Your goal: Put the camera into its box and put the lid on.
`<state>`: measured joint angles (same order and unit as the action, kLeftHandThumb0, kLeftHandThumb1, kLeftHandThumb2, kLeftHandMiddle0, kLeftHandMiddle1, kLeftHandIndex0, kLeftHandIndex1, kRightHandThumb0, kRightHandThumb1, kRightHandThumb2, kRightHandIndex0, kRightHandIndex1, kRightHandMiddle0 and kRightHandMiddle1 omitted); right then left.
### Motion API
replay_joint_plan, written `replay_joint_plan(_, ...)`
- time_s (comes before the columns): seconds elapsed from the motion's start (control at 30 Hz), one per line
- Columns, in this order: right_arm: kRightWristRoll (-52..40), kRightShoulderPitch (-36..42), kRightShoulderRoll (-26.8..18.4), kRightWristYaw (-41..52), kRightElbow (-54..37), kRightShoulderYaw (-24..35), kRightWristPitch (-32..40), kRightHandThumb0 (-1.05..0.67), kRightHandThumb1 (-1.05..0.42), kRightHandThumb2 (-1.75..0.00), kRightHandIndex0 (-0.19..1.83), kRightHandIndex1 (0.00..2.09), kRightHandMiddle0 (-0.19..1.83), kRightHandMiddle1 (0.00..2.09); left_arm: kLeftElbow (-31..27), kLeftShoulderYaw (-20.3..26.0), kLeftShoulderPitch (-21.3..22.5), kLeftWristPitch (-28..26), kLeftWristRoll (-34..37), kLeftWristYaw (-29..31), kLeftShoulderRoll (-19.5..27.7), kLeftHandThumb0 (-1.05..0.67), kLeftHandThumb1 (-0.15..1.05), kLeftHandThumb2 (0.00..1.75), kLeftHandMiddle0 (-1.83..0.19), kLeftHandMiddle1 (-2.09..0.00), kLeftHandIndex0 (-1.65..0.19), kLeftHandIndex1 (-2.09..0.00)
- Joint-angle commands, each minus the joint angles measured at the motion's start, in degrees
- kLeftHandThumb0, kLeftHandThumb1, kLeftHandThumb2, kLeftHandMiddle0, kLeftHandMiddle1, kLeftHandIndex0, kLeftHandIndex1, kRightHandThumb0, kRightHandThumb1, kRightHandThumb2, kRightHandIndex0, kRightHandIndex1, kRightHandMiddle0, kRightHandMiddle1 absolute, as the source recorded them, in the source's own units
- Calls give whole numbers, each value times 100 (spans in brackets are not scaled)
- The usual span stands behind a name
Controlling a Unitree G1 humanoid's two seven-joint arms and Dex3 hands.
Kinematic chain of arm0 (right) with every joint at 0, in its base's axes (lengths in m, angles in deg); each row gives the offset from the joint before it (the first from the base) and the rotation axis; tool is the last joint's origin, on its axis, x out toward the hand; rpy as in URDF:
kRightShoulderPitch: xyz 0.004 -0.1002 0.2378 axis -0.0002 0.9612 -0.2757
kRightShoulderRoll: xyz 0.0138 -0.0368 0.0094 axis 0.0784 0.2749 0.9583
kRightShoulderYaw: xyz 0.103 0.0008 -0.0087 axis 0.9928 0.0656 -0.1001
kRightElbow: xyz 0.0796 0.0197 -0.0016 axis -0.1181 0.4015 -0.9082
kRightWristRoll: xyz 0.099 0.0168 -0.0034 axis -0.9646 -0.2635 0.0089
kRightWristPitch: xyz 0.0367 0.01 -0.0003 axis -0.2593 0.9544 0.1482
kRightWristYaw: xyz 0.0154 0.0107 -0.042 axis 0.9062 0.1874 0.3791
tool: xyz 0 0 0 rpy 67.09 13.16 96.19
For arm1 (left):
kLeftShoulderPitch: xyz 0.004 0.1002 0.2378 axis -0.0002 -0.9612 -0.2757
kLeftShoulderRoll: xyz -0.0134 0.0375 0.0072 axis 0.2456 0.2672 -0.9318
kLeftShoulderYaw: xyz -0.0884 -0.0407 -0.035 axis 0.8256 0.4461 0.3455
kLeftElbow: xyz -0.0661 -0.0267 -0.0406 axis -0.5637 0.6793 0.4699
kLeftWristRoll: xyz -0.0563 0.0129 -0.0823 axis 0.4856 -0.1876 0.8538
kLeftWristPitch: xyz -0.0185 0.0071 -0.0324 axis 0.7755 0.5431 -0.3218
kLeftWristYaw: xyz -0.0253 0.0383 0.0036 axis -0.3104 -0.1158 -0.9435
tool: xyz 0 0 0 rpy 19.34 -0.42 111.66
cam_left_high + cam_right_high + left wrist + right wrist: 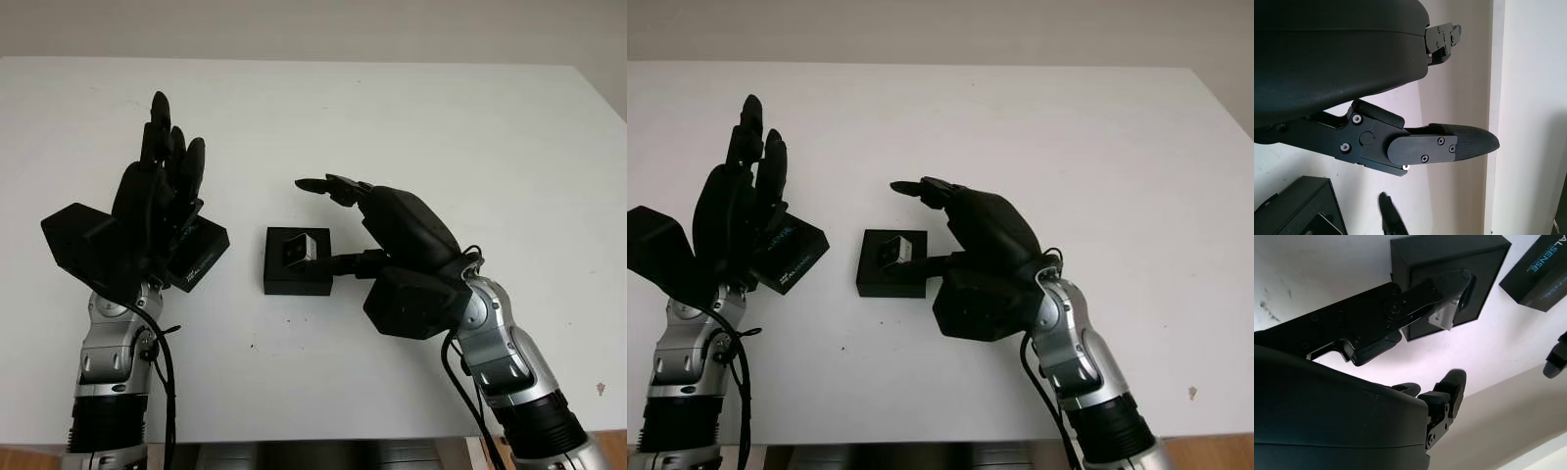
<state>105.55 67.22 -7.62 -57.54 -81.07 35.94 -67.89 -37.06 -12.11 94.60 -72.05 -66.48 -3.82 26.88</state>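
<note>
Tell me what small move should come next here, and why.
Probably bring the left robot hand down onto the lid to grasp it. The camera already sits in the open box, the lid lies beside it, and the right robot hand is open beside the box.

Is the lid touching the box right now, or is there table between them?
Apart. In the left eye view a strip of white table shows between the lid, under the left hand, and the box.

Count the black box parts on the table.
2: the box base at the table's middle with the camera in it, and the lid to its left under the left hand.
</note>
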Motion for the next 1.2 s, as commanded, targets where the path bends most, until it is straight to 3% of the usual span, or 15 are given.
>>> replay_joint_plan(0.0,33,68,41,-169,102,-33,-137,-69,-91,-5,35,12,25,80,-151,10,-83,-7,3,23,58,-75,105,41,19,0,19,0)
replay_joint_plan(0.3,143,122,54,-468,442,-140,-320,-67,-93,-6,35,12,24,102,-183,25,-98,-27,16,25,35,-74,105,42,19,0,19,0)
replay_joint_plan(1.17,170,135,278,-843,841,-246,-392,-58,-93,-5,40,17,33,114,-197,30,-109,-82,-1,47,56,-74,105,42,19,0,19,0)
